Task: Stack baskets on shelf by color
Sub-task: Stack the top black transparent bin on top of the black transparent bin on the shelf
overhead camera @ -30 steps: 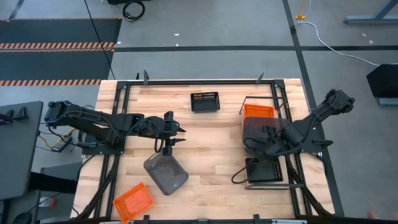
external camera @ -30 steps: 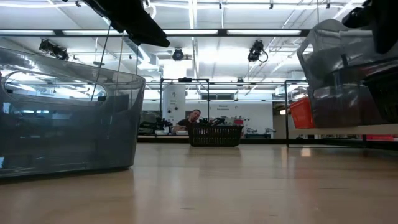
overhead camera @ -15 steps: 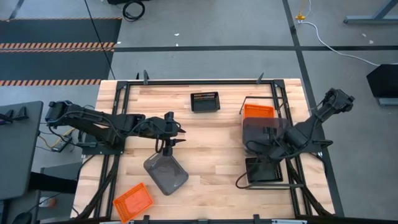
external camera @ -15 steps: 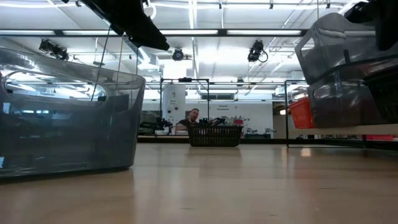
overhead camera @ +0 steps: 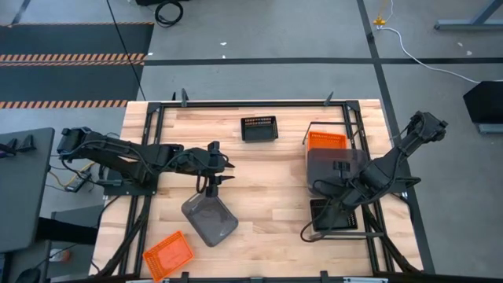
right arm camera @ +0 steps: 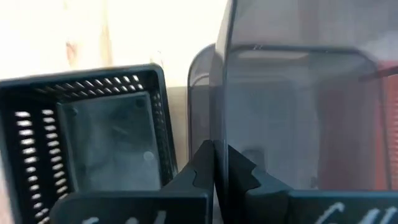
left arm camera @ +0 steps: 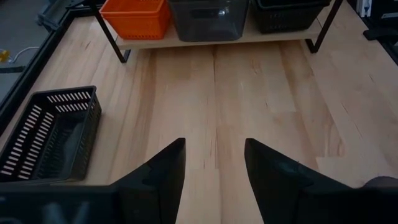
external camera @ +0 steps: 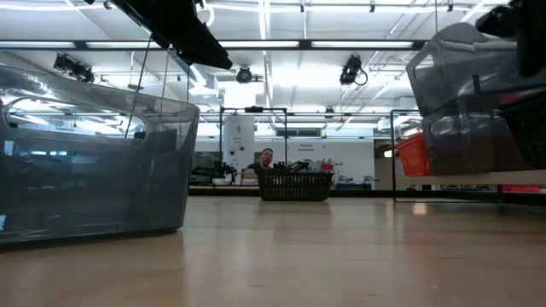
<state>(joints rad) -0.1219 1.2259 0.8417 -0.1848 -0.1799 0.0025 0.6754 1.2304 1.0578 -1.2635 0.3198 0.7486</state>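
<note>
1. We see two dark, almost black arms built of jointed segments.
2. The left tool (left arm camera: 213,163) has two black tapered fingers (left arm camera: 163,167).
3. The right tool (right arm camera: 219,163) has black fingers with notched inner edges.

Right wrist view. The right gripper (right arm camera: 219,167) has its two dark fingers (right arm camera: 200,168) closed on the thin upright wall of a translucent dark grey basket (right arm camera: 298,118), one finger on each side of the wall. Behind that wall, a second grey basket rim (right arm camera: 200,93) shows, rounded at its corner. Beside it sits a black basket with slatted sides (right arm camera: 93,137), seen from above, its floor glossy. Pale wood (right arm camera: 124,31) lies beyond both. A reddish tint shows through the grey wall at the far edge.
</note>
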